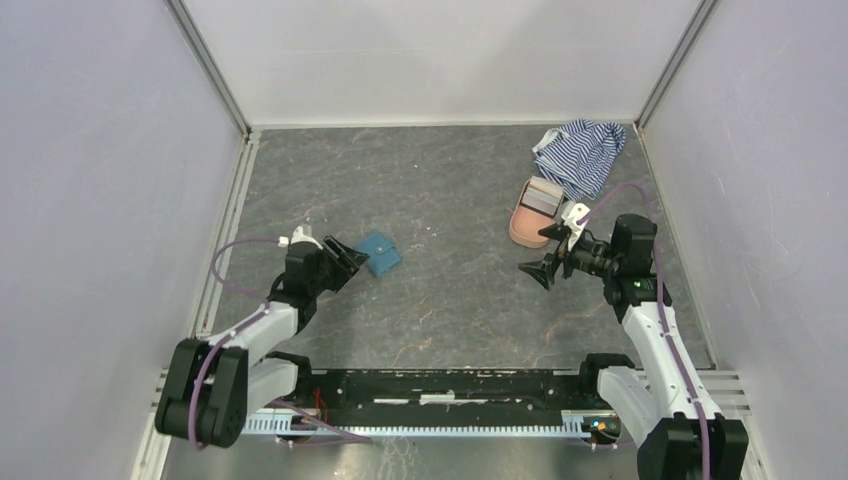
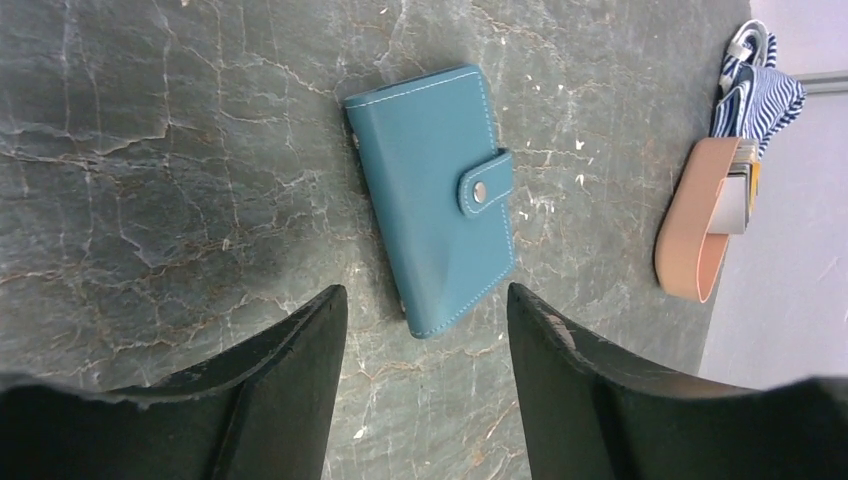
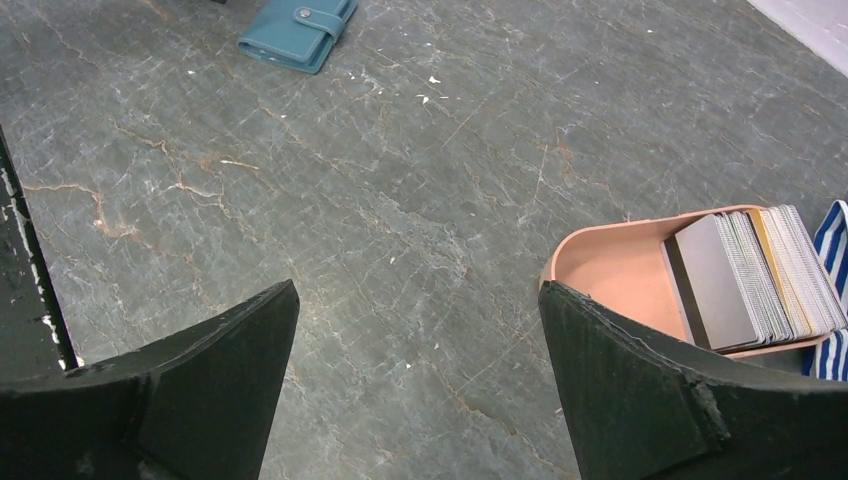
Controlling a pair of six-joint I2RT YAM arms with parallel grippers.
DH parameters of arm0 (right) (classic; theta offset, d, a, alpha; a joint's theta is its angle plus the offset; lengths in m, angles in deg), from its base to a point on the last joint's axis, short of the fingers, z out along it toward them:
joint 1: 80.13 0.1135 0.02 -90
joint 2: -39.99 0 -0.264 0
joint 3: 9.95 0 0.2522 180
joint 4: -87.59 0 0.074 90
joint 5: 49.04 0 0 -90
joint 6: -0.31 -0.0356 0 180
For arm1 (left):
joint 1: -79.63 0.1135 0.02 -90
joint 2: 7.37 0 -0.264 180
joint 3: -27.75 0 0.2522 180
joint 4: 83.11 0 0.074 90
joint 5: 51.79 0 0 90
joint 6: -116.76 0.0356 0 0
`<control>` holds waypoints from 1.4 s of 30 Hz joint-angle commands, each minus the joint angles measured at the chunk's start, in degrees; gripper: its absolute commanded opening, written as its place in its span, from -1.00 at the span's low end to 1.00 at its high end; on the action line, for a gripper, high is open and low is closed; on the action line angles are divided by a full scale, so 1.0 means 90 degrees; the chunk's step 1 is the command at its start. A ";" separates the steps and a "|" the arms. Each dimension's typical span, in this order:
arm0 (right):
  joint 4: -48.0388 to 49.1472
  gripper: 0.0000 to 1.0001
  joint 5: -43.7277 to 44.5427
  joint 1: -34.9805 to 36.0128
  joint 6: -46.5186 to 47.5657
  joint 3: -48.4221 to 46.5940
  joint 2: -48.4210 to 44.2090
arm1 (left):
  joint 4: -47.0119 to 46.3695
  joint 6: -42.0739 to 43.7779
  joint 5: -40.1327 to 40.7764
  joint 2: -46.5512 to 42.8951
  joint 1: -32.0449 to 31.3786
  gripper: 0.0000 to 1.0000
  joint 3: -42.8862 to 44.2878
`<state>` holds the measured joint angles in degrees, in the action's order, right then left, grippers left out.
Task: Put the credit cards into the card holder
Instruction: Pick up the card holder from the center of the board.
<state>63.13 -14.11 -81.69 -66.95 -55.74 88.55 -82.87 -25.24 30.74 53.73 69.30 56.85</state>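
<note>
Standing over the dark marbled table (image 1: 450,310), I see one teal card holder (image 2: 432,195) lying flat and snapped shut, just ahead of the left gripper (image 1: 350,258); its near corner sits about level with the fingertips and in line with the gap between them. The holder's long axis runs away from that gripper, tilted a little, so the jaws line up across its short width. They are partly open and closing, narrower than the wallet, and pinch nothing. I cannot tell whether either finger touches the leather.

The credit cards (image 3: 745,280) are well away on the other side, stacked on edge inside a pink oval case (image 3: 610,265); that case lies just beside a blue-white striped cloth (image 1: 585,150). The right gripper (image 3: 418,290) hangs near the case, fingers wide apart and empty; the case lies ahead of it and off to one side rather than between its fingers.

So the left arm is plainly nearer the holder and the right arm nearer the cards; I'd judge the wallet has to be opened before any card can go in.

By count: one holder, one case, one cloth. The cards are packed too tightly to number; one light grey face shows, with at least one tan-gold edge behind it; none has reached the holder.
</note>
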 commanded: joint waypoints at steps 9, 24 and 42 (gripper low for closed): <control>0.0271 0.96 -0.0048 -0.0029 -0.0057 0.0043 -0.0013 | -0.1586 -0.0403 -0.0105 0.1329 0.0022 0.21 0.0055; 0.0278 0.96 -0.0043 -0.0061 -0.0066 0.0053 -0.0020 | -0.2396 -0.0510 -0.0121 0.2317 0.0016 -0.06 0.0049; 0.0220 0.96 -0.0659 -0.0092 0.0120 0.0141 0.0022 | -0.3624 0.0183 -0.1338 0.1927 -0.0161 -0.96 -0.0076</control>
<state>63.88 -15.46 -82.24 -67.32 -54.93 88.55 -113.12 -27.82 22.13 78.17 69.12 56.36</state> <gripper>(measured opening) 0.982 0.045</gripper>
